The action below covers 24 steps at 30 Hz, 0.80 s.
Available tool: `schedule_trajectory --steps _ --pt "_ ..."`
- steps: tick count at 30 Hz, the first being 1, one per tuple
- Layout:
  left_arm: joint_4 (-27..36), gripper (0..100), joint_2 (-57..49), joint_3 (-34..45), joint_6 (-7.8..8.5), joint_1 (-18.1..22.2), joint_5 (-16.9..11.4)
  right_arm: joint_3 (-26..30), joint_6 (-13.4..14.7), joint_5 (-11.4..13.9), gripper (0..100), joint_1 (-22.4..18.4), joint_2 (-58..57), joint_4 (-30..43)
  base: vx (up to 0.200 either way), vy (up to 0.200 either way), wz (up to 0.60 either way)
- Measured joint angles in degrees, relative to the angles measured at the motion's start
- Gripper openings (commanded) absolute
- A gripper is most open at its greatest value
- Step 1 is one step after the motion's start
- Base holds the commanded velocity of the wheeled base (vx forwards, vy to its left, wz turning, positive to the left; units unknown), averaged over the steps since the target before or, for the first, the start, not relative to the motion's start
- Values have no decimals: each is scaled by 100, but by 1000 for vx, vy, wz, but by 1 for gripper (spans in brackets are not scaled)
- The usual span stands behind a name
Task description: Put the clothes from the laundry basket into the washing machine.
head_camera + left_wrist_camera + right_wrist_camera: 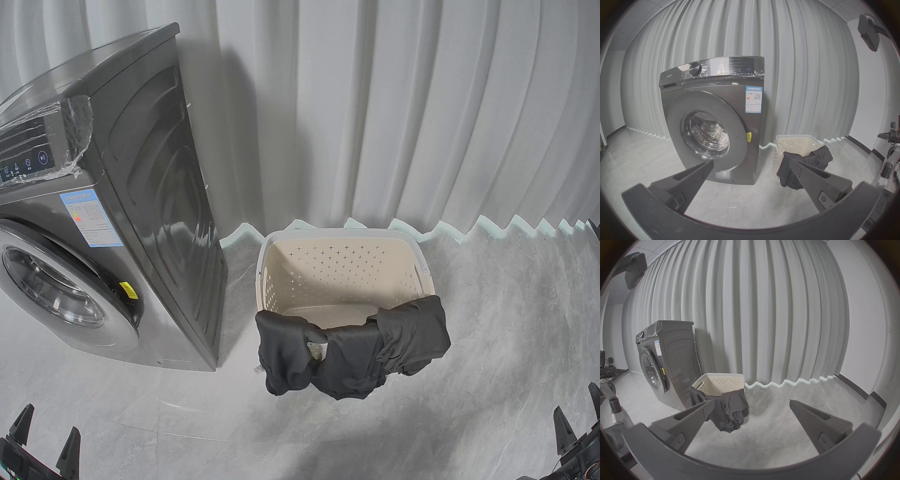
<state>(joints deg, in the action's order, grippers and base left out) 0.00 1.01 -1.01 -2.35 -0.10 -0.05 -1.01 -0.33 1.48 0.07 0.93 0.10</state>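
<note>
While the dark garment [350, 359] hangs over the laundry basket's [340, 232] near rim, head view: nothing loaded yet. Left wrist view: left gripper [750, 162] spread, empty; washing machine [725, 93] door apparently shut. Right wrist view: right gripper [751, 402] spread, empty.

Bare floor [312, 431] lay open up to the laundry basket [340, 234]; a black garment [350, 356] covered its near rim, and the washing machine [156, 187] stood close beside, door [56, 294] shut

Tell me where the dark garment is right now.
In the head view, the dark garment hangs over the near rim of the laundry basket, just right of the washing machine.
</note>
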Motion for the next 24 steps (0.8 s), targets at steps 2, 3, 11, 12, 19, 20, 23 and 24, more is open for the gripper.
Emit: schedule_trajectory --steps 2,3,11,12,19,20,23,24 --pt "0 100 0 0 1 5 2 0 1 0 100 0 0 -5 0 200 0" --pt "0 100 0 0 1 5 5 0 0 -2 100 -2 0 1 0 200 0" --pt "0 100 0 0 0 0 -2 2 1 -2 100 2 0 1 0 200 0" --pt "0 100 0 0 1 0 2 2 0 0 100 2 0 1 0 200 0" --pt "2 100 0 0 0 0 -2 2 0 -2 100 -2 0 -2 0 200 0" --pt "0 100 0 0 0 0 0 2 1 0 100 2 0 4 0 200 0" --pt "0 100 2 0 1 0 2 2 1 -2 100 0 0 -2 0 200 0" --pt "0 100 0 0 0 5 0 2 0 0 100 0 0 0 0 200 0"
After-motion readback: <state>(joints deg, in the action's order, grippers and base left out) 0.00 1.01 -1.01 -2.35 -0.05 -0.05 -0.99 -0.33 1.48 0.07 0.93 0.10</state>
